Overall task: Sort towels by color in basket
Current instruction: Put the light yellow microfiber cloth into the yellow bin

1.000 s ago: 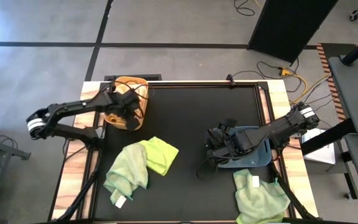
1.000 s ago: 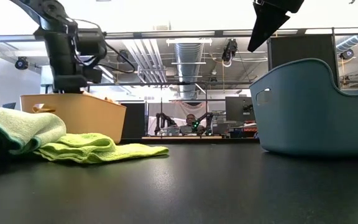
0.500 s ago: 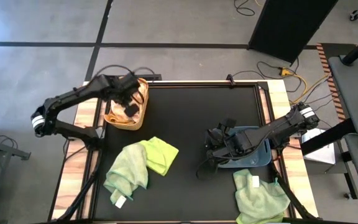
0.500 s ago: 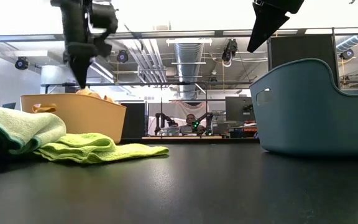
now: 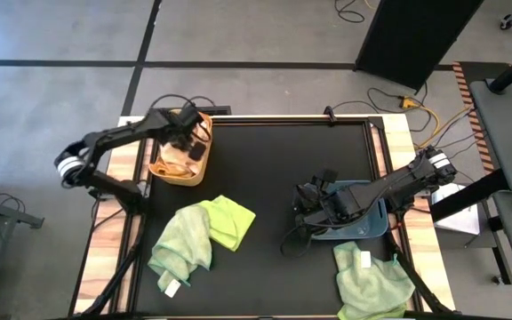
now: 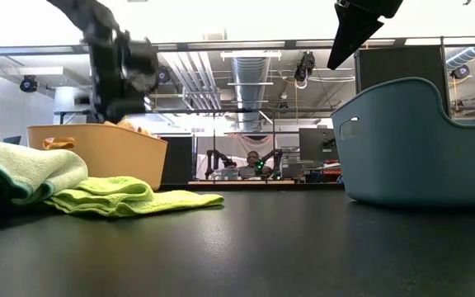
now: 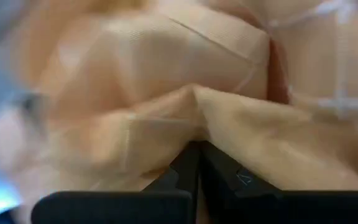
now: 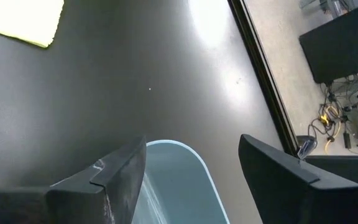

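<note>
My left gripper (image 5: 190, 149) is shut over the tan basket (image 5: 169, 169) at the table's far left corner. Its fingertips (image 7: 194, 152) point into the peach and orange towels (image 7: 185, 81) piled inside; the low view shows this gripper (image 6: 122, 74) blurred above the basket (image 6: 97, 153). A light green towel (image 5: 185, 242) with a white tag and a lime towel (image 5: 231, 220) lie crumpled on the table's near left. Another light green towel (image 5: 372, 283) with a tag lies at the near right. My right gripper (image 8: 191, 149) hangs open above the blue basket (image 5: 363, 222). My left gripper has its shut fingertips (image 7: 197, 149) against a fold of the peach towel (image 7: 229, 118) in the tan basket, coming from above. Whether cloth is caught between the fingers, I cannot tell. The towel lies on the others in the basket.
The blue basket (image 6: 419, 140) stands at the table's right side, and its rim (image 8: 173, 146) shows between my right fingers. The middle of the black table top (image 5: 283, 169) is bare. Cables lie on the floor beyond the far edge.
My left arm has swung its elbow toward the far edge while the gripper stayed over the tan basket. It lifted, turned point-down, then shifted slightly right, and it is blurred now. The right arm and the towels on the table have kept still.
</note>
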Robot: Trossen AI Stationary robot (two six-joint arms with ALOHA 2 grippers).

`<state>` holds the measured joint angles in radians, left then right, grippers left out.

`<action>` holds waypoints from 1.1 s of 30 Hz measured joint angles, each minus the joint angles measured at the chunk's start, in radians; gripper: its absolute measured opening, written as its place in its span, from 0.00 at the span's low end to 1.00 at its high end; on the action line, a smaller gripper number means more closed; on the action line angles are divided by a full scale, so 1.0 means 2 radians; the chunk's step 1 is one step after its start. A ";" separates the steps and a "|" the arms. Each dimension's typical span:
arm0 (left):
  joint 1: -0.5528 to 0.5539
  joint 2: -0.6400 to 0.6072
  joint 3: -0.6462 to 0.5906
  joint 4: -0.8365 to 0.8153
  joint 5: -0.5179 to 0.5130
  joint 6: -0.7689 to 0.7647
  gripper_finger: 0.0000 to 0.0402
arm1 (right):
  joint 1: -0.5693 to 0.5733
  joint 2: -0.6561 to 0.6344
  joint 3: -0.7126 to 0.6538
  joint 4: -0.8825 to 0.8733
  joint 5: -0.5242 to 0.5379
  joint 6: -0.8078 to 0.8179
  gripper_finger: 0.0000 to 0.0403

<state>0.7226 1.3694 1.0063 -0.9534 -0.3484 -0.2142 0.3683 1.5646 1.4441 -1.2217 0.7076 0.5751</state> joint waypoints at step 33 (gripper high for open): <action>-0.044 -0.047 0.048 0.063 0.086 -0.034 0.00 | 0.000 0.000 -0.003 0.005 0.000 -0.003 0.58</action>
<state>0.6354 1.2751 1.1028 -0.8270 -0.1773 -0.2821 0.3683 1.5650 1.4371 -1.2113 0.7078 0.5690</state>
